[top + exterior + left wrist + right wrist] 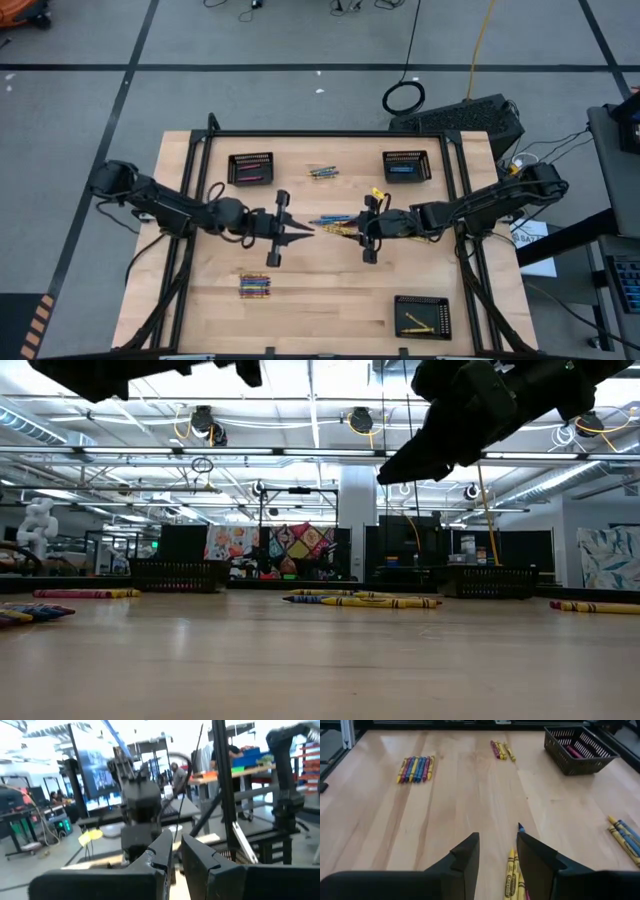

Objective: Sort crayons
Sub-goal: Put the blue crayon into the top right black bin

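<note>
Hovering over the middle of the surface [330, 300], both arms face each other across a small cluster of crayons [335, 224]. The right gripper [496, 851] hangs well above that cluster with its fingers partly apart and nothing between them; yellow crayons and one blue tip show beside one finger in its wrist view. The left gripper [300, 228] points toward the same cluster from the other side, its fingers [160, 857] nearly together, and as far as the left wrist view shows, they hold nothing.

More crayons sit elsewhere: a tidy row [254, 286] near the front left, a small group [322, 172] toward the back, and some already in the baskets, pink in the back-left basket [250, 167], blue in the back-right basket [406, 167], yellow in the front-right basket [421, 317].

The main risk is crowding. The crayons in the middle lie touching, so a descent by the right fingers could pinch two colours at once or roll neighbours away. With both grippers so near one cluster, a reach from either side might also bring the fingers into contact.
</note>
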